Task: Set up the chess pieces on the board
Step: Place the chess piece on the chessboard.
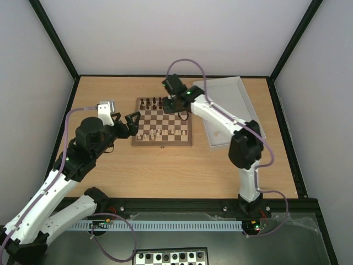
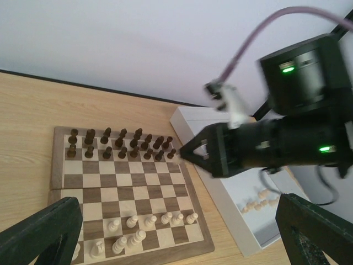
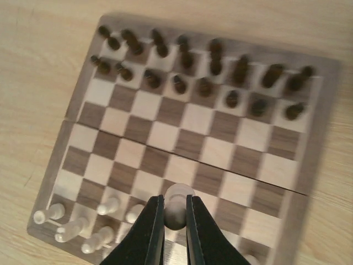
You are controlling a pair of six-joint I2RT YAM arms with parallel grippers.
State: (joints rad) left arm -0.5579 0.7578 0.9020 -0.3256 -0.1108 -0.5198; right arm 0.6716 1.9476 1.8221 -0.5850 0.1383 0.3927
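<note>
The wooden chessboard [image 1: 163, 128] lies mid-table, dark pieces [image 1: 151, 103] on its far rows, several cream pieces [image 1: 165, 133] on its near rows. My right gripper [image 3: 175, 212] is shut on a cream pawn [image 3: 177, 205] and holds it above the board; in the top view it [image 1: 177, 102] hangs over the board's far right. My left gripper [image 1: 126, 122] is open and empty just left of the board. The left wrist view shows the board [image 2: 127, 187], the cream pieces [image 2: 135, 229] and the right gripper [image 2: 187, 153].
A white tray [image 1: 226, 110] stands right of the board with several cream pieces [image 2: 259, 203] in it. A black-and-white board [image 1: 171, 257] lies below the table's near edge.
</note>
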